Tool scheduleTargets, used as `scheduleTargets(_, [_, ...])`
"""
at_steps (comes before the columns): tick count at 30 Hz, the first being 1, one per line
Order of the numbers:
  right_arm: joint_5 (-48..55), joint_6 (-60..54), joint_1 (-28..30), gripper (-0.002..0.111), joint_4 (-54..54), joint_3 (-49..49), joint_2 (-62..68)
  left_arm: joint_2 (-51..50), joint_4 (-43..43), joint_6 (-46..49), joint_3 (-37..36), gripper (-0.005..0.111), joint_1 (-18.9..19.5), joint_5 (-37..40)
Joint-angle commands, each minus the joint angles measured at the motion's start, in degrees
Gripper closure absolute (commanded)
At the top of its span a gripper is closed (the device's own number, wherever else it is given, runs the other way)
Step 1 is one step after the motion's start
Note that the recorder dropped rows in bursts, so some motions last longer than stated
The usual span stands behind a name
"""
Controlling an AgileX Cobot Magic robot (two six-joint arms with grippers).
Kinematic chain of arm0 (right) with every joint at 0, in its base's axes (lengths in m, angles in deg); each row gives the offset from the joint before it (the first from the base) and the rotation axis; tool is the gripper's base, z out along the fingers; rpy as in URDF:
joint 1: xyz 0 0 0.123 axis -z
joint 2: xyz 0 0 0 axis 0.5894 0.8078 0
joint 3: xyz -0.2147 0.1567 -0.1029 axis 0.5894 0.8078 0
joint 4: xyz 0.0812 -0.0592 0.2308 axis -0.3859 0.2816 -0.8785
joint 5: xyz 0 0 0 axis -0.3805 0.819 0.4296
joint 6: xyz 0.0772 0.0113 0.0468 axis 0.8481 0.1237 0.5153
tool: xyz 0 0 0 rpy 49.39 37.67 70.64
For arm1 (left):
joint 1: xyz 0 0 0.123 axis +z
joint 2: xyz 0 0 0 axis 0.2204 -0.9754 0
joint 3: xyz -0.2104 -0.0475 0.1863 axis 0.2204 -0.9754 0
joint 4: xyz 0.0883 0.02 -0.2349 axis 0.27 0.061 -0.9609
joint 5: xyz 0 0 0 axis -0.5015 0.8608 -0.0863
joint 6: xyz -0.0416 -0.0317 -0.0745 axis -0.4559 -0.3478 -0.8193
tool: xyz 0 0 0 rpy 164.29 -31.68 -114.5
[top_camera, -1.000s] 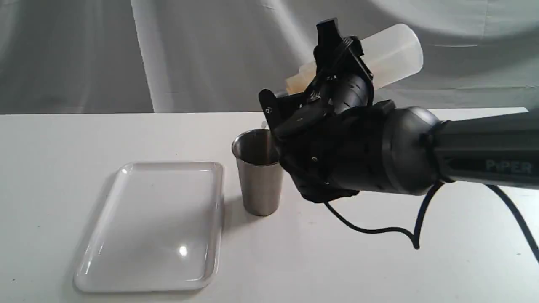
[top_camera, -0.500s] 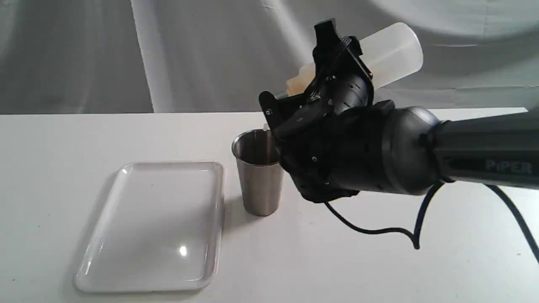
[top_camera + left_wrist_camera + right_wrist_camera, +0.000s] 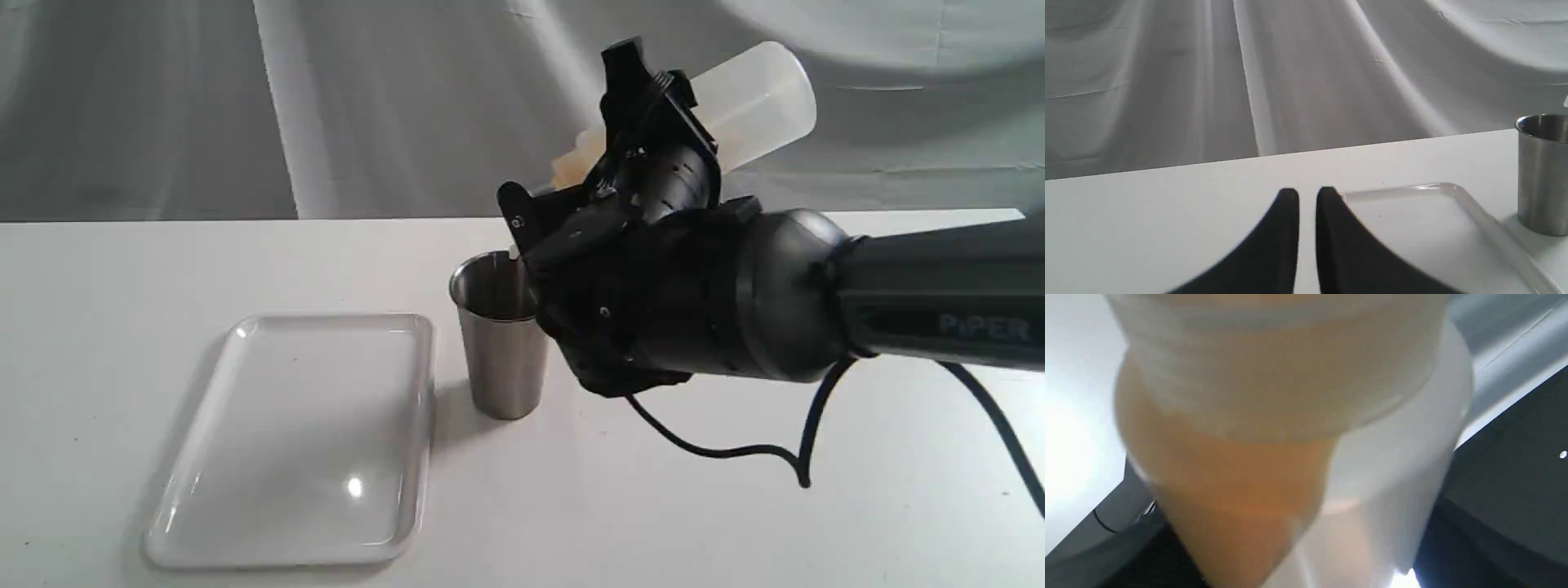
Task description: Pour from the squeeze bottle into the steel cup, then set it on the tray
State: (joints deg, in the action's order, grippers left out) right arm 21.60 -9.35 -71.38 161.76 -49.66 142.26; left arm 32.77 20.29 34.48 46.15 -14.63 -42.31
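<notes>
The translucent whitish plastic squeeze bottle (image 3: pixel 751 98) was tipped well over, base high, nozzle end down, clamped between the right fingers (image 3: pixel 575 143). Amber-orange liquid had pooled toward its neck, and up close in the right wrist view the bottle (image 3: pixel 1274 416) filled nearly everything, orange on one side and pale on the other. Most of the nozzle was hidden behind the black fingers; only a small pale tip showed, right at the rim of the brushed stainless-steel cup (image 3: pixel 500 343) standing upright just below them. Whether liquid was running, I could not tell.

Past the cup from the right fingers lay the flat glossy clear-white rectangular tray (image 3: pixel 286 320), just beside the cup and apart from it. The left fingers (image 3: pixel 1307 192) were drawn nearly together with a thin slit between, gripping nothing, well above the white table (image 3: pixel 735 523), with the tray's corner (image 3: pixel 1400 188) just ahead of them and the cup (image 3: pixel 1541 175) beyond its far edge.
</notes>
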Motion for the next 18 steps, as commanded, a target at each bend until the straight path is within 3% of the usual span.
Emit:
scheduleTargets(1, [1.46, -0.08, -0.21, 0.074, 2.25, -0.95, -1.09, 0.26, 0.17, -0.26, -0.25, 0.098, -0.31, -0.09])
scheduleTargets(7, [3.21, 1.07, -0.21, 0.074, 2.25, -0.95, -1.09, 0.26, 0.17, -0.26, -0.25, 0.098, -0.31, -0.09])
scheduleTargets(18, [4.39, 14.40, -0.21, 0.074, 2.25, -0.95, -1.09, 0.26, 0.17, -0.12, -0.25, 0.098, -0.31, -0.09])
